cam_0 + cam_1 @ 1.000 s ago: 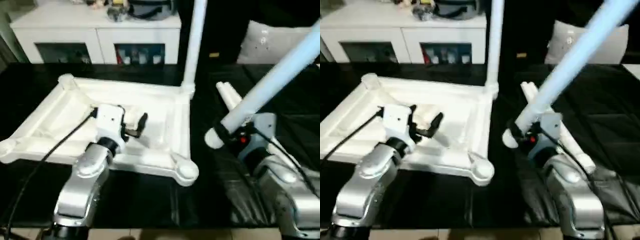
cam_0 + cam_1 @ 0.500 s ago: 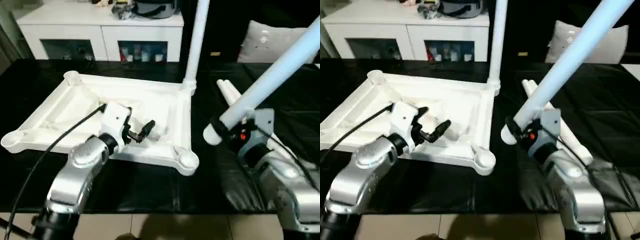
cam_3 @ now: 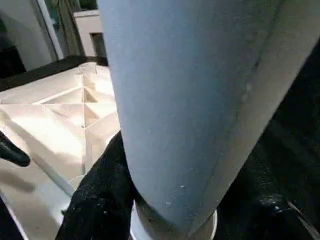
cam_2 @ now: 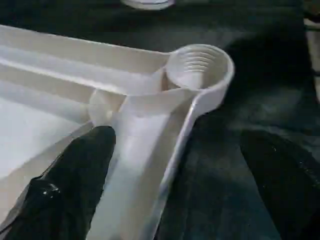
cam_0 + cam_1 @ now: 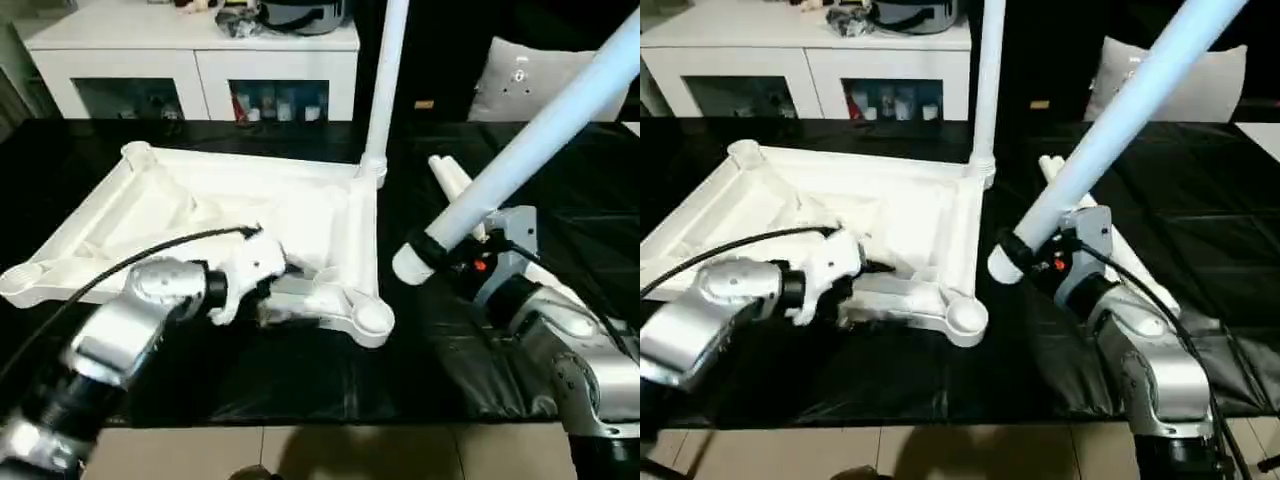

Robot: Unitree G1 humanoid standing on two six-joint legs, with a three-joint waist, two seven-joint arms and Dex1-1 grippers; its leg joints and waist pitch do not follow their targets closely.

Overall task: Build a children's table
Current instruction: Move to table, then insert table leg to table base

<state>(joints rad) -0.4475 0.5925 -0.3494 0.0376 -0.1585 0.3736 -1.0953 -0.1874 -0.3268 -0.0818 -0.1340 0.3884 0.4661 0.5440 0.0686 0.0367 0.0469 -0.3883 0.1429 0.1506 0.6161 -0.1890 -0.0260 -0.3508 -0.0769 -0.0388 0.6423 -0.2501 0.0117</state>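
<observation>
Children's table [image 5: 200,215] is lain upside down on the black counter [image 5: 300,380], its empty near-right corner socket [image 5: 372,318] just left of the right gripper [image 5: 432,258]. A leg [image 5: 530,160] is clamped in that gripper's fingers, slanting up and away from the socket. The left gripper [image 4: 175,185], fingers spread wide, is set astride the rim beside that socket.

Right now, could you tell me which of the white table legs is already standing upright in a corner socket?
The leg at the far right corner of the tabletop; another is tilted in the right claw, and others lie on the black surface.

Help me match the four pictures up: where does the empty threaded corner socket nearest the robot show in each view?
Left eye view: corner socket, lower centre.
Right eye view: lower centre.
Left wrist view: upper middle, threads visible.
Right wrist view: cannot tell; the held leg blocks most.
Shared landmark: the tabletop with its ribbed underside up.
</observation>
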